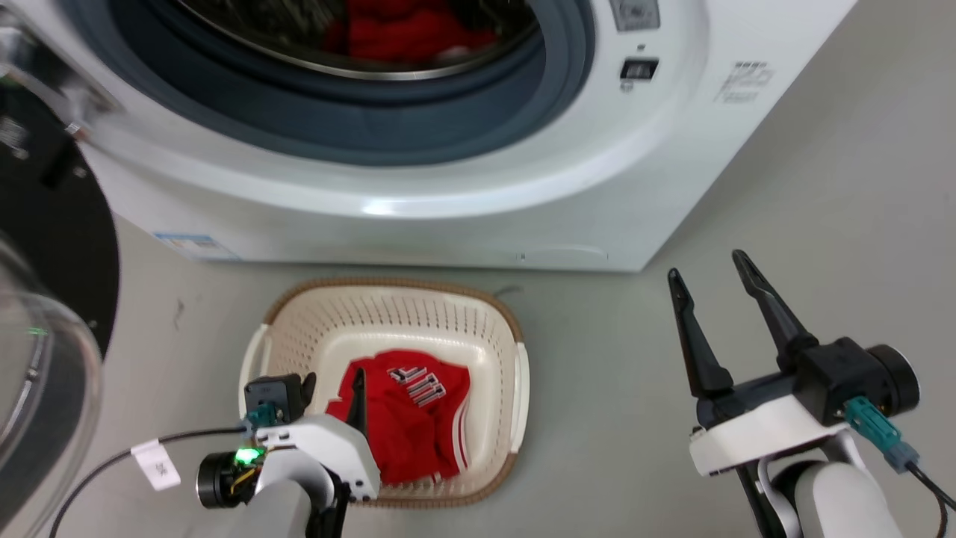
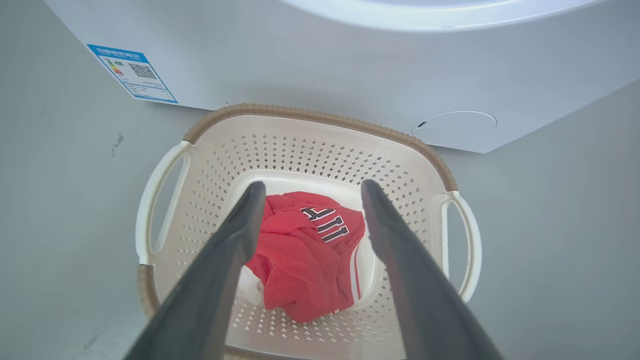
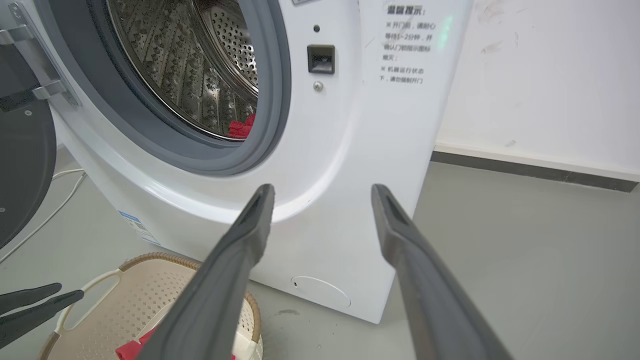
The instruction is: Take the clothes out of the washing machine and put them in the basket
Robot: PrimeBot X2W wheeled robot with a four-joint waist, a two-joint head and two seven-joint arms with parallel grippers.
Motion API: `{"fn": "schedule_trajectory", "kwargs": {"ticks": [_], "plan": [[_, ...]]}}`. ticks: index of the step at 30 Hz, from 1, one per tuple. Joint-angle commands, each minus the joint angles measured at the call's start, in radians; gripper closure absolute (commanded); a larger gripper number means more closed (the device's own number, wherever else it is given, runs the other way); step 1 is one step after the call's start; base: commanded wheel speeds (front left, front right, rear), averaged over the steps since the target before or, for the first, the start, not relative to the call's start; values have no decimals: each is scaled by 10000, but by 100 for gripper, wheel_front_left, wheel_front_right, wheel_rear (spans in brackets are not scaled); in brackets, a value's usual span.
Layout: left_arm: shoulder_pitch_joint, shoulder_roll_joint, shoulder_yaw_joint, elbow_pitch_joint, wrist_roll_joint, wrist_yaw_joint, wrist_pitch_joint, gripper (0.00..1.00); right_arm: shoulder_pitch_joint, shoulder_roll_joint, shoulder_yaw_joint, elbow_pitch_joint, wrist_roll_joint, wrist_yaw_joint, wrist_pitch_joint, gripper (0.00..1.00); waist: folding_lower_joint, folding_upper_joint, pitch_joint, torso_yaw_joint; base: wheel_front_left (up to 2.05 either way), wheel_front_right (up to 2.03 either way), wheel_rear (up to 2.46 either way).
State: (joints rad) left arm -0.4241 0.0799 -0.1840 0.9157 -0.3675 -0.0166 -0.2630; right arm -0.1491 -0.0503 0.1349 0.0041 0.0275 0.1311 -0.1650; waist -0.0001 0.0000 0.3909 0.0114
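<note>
The washing machine (image 1: 463,194) stands with its door swung open. Red clothes (image 1: 403,33) lie in the steel drum, and a red corner (image 3: 242,127) shows there in the right wrist view. In front stands the cream basket (image 1: 388,295) with a red lettered garment (image 1: 407,426) crumpled on its floor. My left gripper (image 1: 334,388) hovers over the basket's near left side, open (image 2: 314,186), and the garment (image 2: 305,260) lies free below its fingers. My right gripper (image 1: 706,265) is open and empty over the floor to the basket's right, pointing at the machine's front (image 3: 324,187).
The open round door (image 1: 45,299) hangs at the far left, near my left arm. A white cable (image 3: 45,210) runs along the floor by the machine. Grey floor (image 1: 821,246) stretches to the right of the machine, with a white wall (image 3: 540,75) behind.
</note>
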Motion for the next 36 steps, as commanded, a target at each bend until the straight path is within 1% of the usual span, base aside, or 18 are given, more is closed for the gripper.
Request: {"fn": "schedule_trajectory", "kwargs": {"ticks": [1, 5, 11, 16, 19, 24, 28, 32, 36], "plan": [[250, -38, 50, -181, 87, 6, -22, 0, 180, 2, -41, -53, 62, -5, 21, 0, 1, 0, -1055, 196, 0, 0, 0], [1092, -125, 287, -1564, 573, 15, -23, 0, 552, 2, -284, -290, 77, -7, 112, 0, 1, 0, -1710, 384, 0, 0, 0], [1883, -238, 463, -3276, 1145, -54, -24, 0, 989, 4, -625, -663, 31, -7, 349, 0, 1, 0, -2224, 695, 0, 0, 0], [2070, -289, 333, -4215, 1375, -142, -24, 0, 1223, 4, -929, -993, 39, -7, 515, 0, 1, 0, -2319, 994, 0, 0, 0], [1869, -299, 132, -4544, 1383, -185, -24, 0, 1306, 4, -1050, -1183, 2, -7, 600, 0, 1, 0, -2267, 1126, 0, 0, 0], [828, -301, -378, -4642, 1233, -246, -25, 0, 1258, 4, -1289, -1587, -110, -7, 756, 0, 1, 0, -1950, 1386, 0, 0, 0], [-379, -300, -705, -4514, 1105, -254, -25, 0, 1051, 2, -1303, -1909, -232, -7, 856, 0, 1, 0, -1495, 1407, 0, 0, 0], [-1856, -295, -944, -4008, 946, -248, -25, 0, 841, 2, -1239, -2284, -406, -7, 990, 0, 1, 0, -868, 1283, 0, 0, 0], [-3578, -299, -969, -3024, 943, -331, -25, 0, 586, 2, -1065, -2694, -479, -7, 1042, 0, 1, 0, -80, 940, 0, 0, 0]]}}
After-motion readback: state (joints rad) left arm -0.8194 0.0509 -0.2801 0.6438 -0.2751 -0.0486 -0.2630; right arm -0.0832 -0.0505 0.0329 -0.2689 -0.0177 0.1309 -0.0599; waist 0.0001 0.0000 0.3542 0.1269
